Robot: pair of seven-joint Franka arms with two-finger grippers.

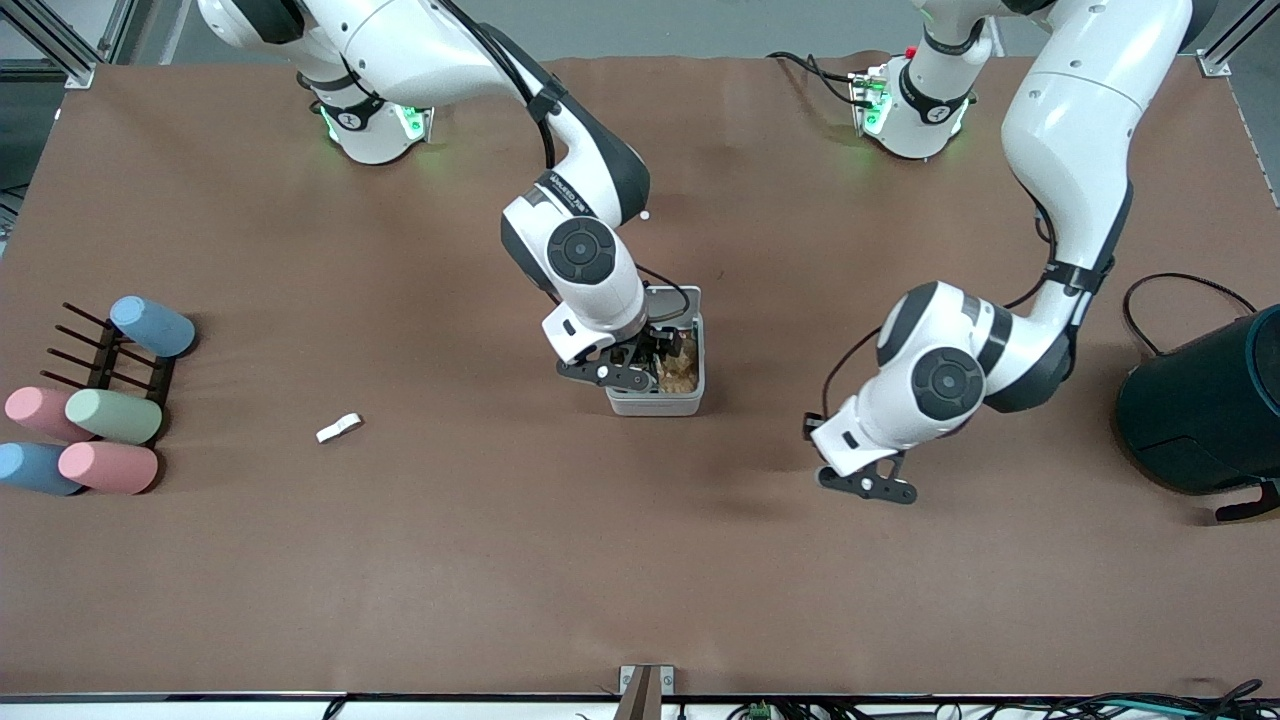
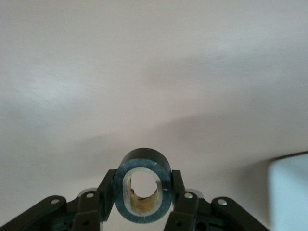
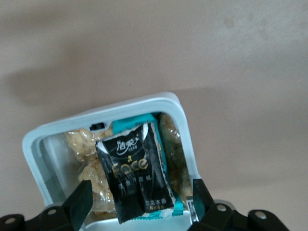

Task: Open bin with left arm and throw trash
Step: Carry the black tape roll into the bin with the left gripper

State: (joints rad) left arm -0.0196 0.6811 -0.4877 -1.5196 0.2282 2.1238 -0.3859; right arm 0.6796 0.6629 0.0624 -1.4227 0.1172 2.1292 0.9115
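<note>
The white-grey bin (image 1: 655, 405) stands mid-table. My right gripper (image 1: 640, 370) is just above the bin's opening. In the right wrist view the bin (image 3: 33, 144) holds crumpled wrappers, and the black printed packet (image 3: 137, 173) lies on top of them. The right gripper (image 3: 142, 202) is open, and its fingers (image 3: 79, 202) stand apart from the packet on either side. My left gripper (image 1: 868, 487) hovers over bare table toward the left arm's end. The left gripper (image 2: 143, 191) is shut on the black tape ring (image 2: 143, 158). The short white strip (image 1: 338, 427) lies on the table toward the right arm's end.
Several pastel cylinders (image 1: 110, 415) lie on and around a dark rack (image 1: 100, 360) at the right arm's end. A large dark teal cylinder (image 1: 1210, 410) with a black cable (image 1: 1180, 285) stands at the left arm's end.
</note>
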